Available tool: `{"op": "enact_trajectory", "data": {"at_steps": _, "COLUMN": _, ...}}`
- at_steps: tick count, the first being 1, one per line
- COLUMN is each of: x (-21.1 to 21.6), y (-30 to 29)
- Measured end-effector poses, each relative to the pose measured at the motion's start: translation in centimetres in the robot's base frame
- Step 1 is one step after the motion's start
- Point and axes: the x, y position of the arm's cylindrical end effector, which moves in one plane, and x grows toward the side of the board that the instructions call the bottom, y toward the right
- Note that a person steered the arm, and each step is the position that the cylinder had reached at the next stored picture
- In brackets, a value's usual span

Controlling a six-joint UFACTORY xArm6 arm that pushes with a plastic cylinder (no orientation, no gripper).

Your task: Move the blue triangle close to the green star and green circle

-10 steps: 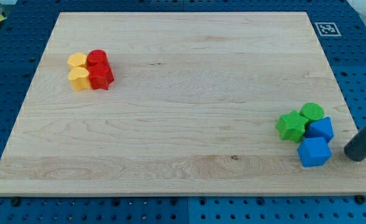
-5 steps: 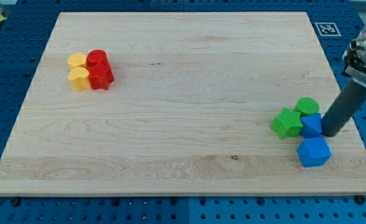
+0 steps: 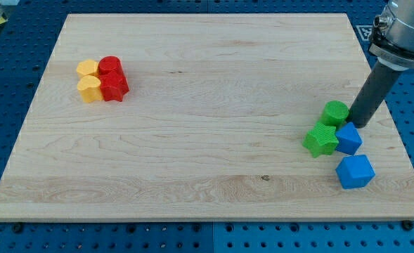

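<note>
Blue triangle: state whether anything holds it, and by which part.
Nothing holds it. My tip is a bare rod end just above the blue triangle, at the green circle's right; contact cannot be told. The triangle touches the green star.

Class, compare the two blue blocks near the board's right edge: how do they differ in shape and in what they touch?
The blue triangle looks wedge-like and smaller; the blue cube looks boxy and larger. The blue triangle touches the green star and sits just below the green circle, with my tip at its upper edge; the blue cube sits lower, touching neither green block. Both share one blue colour.
</note>
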Motion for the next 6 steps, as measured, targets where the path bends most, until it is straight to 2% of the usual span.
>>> {"op": "enact_trajectory", "data": {"at_steps": 2, "x": -1.4, "y": 0.0}}
{"op": "enact_trajectory", "data": {"at_steps": 6, "x": -0.9, "y": -1.8}}
